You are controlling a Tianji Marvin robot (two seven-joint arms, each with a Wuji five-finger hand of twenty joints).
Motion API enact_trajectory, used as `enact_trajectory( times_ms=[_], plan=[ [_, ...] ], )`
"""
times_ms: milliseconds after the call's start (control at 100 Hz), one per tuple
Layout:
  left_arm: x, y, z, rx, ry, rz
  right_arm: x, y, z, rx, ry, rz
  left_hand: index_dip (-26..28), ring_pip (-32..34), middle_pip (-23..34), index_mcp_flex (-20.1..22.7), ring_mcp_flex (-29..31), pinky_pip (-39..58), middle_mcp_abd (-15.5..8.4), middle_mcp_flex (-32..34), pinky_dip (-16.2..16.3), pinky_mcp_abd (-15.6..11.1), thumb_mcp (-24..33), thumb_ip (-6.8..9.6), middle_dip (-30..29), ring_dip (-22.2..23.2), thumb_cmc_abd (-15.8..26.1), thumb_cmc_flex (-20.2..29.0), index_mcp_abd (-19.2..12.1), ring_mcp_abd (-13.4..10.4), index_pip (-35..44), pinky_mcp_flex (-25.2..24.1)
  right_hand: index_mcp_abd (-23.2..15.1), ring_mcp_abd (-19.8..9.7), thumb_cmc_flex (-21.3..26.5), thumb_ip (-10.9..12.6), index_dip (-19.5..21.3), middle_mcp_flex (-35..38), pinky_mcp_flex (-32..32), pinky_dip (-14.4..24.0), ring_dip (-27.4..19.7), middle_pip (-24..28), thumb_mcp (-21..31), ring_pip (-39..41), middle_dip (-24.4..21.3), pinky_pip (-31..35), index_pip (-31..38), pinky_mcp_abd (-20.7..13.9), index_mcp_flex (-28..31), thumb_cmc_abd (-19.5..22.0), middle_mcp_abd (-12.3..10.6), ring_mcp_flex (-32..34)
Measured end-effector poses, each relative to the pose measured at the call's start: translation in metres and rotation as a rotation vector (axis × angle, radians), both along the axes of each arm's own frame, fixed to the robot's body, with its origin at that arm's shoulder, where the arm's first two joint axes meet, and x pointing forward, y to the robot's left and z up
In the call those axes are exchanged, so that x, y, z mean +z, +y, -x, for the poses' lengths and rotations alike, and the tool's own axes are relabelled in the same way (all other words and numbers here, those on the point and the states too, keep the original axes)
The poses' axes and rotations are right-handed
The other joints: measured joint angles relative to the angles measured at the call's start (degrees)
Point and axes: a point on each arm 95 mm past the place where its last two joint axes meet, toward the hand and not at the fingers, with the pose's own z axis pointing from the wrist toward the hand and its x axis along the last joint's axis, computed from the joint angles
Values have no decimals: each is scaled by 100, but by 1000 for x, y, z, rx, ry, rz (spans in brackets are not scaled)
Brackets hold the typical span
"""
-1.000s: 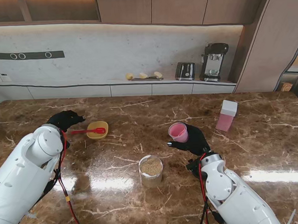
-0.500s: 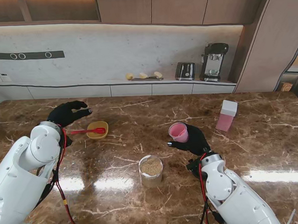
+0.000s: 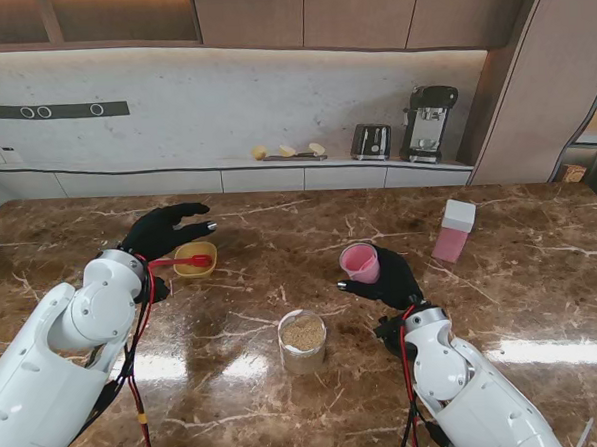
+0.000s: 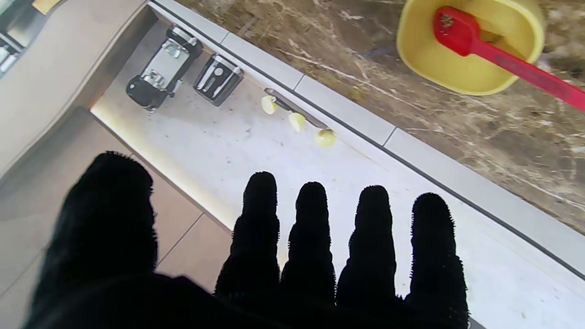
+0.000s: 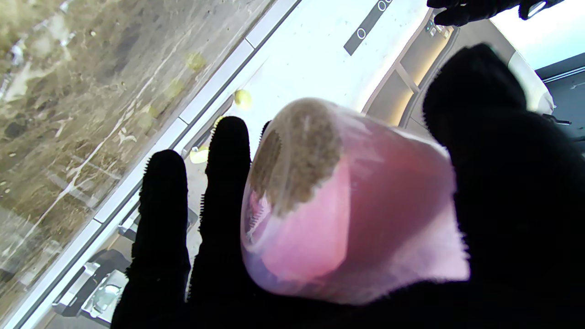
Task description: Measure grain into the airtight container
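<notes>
Right robot hand (image 3: 390, 282) wrapped round pink cup (image 3: 359, 263), held right of open grain jar (image 3: 303, 340); left robot hand (image 3: 167, 230) spread, empty, over red scoop (image 3: 176, 261); risk: cup tilts, grain spills onto surface (image 3: 280, 244).

- Left hand (image 3: 166, 231) raised off the table, fingers (image 4: 311, 237) straight and spread, grasping nothing
- Right hand (image 3: 390, 280) upright, thumb and fingers (image 5: 224, 192) wrapped around a pink cup (image 3: 359, 263)
</notes>
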Motion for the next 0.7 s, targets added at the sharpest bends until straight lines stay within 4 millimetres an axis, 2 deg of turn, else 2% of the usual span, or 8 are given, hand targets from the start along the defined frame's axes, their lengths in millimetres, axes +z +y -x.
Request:
enact_trajectory(
  times_ms=[80, 270, 380, 530, 560, 700],
  plan=[
    [-3, -8, 4, -31, -17, 5, 1, 0, 0, -1, -4, -8, 0, 3, 0, 1, 4, -105, 0, 0, -101, -107, 0, 0, -1, -13, 0, 0, 0, -9, 0, -78, 0, 0, 0, 0, 0, 0, 0, 0, 0, 0, 0, 0, 0, 0, 0, 0, 0, 0, 0, 0],
    [-12, -30, 16, -86, -30, 39, 1, 0, 1, -10, -2, -29, 0, 3, 0, 96, 3, -160, 0, 0, -158, -110, 0, 0, -4, -52, 65, 0, 4, -9, 15, -79, 0, 0, -7, 0, -27, 0, -14, 0, 0, 0, 0, 0, 0, 0, 0, 0, 0, 0, 0, 0],
    [-19, -41, 24, -125, -36, 61, 0, 1, 1, -15, 4, -54, 3, 2, 0, 183, -30, -160, 5, 0, -158, -19, 0, 0, -8, -55, 65, 1, 6, -15, 15, -79, 0, 0, -16, 0, -93, -2, -198, 0, 0, 0, 0, -157, 0, -134, 0, -4, -9, 7, 0, -303],
    [-27, -53, 38, -167, -20, 82, -3, 6, 1, -45, 46, -176, 4, 2, -1, 183, -39, -165, 66, 0, -172, 87, -62, 0, -12, -66, 65, 1, 8, -16, 15, -149, 0, -9, -18, 0, -147, -194, -716, -2, -217, -4, 0, -661, 0, -695, 0, -14, -58, 27, 0, -876],
    [-30, -56, 40, -175, -16, 90, -3, 7, 0, -44, 50, -173, 4, -9, -1, 185, -216, -192, 71, 0, -185, 92, -63, 0, -13, -69, 65, 1, 10, -21, 15, -196, 0, -9, -18, 0, -152, -205, -808, -24, -217, -4, 0, -764, 0, -806, 0, -15, -60, 27, 0, -972],
    [-36, -65, 47, -210, -3, 126, -2, 9, -3, -41, 69, -124, 4, -13, -16, 185, -300, -412, 78, -116, -306, 225, -63, 0, -14, -121, 133, 1, 18, -76, 15, -367, -1, -10, -19, 0, -160, -317, -908, -66, -217, -36, 48, -841, 0, -1107, 0, -25, -85, 27, 0, -1021]
  ],
)
